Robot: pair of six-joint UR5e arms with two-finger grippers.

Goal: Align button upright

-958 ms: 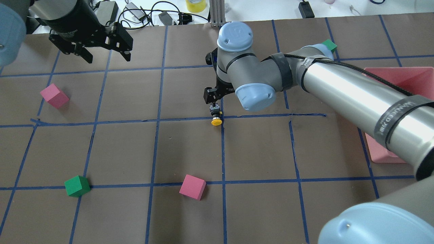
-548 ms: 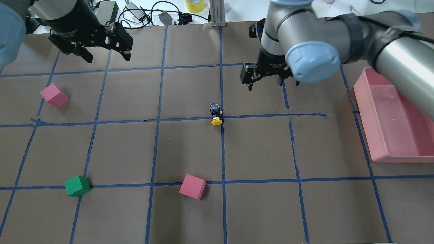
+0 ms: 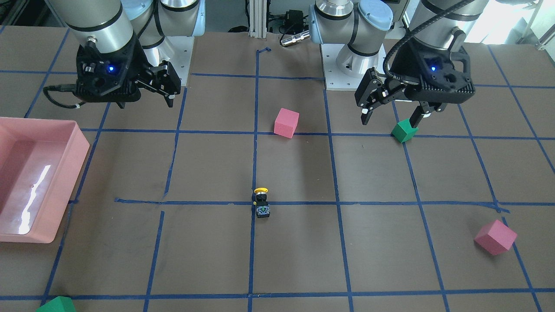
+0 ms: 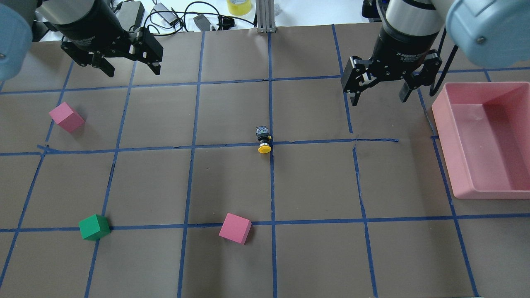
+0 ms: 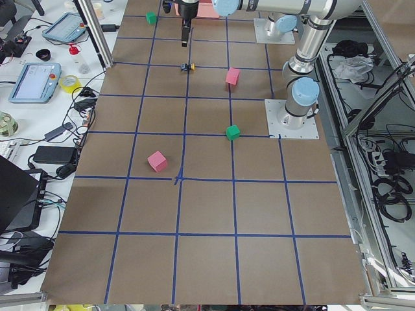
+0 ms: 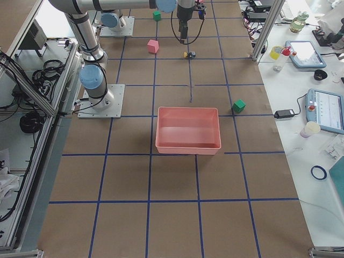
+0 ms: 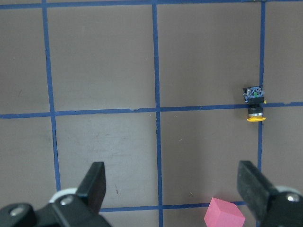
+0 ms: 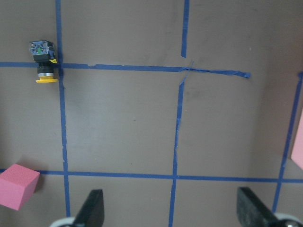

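Note:
The button [image 4: 263, 140] lies on its side on the blue tape cross at the table's middle, yellow cap toward the robot and block end away. It also shows in the front view [image 3: 261, 203], the left wrist view [image 7: 254, 104] and the right wrist view [image 8: 43, 61]. My right gripper [image 4: 379, 97] is open and empty, raised far right of the button; its fingers [image 8: 92, 208] frame bare table. My left gripper [image 4: 132, 68] is open and empty, raised at the far left. It also shows in the front view [image 3: 390, 117].
A pink tray [image 4: 445, 140] stands at the right edge. Two pink cubes [image 4: 66, 117] [image 4: 235, 228] and a green cube [image 4: 94, 227] lie on the left and near side. Another green cube [image 3: 54, 305] lies at the far edge by the tray.
My right gripper was at the button's block end a second ago. It has let go and drawn up and away to the right. The button has stayed on its side. The left arm has not moved.

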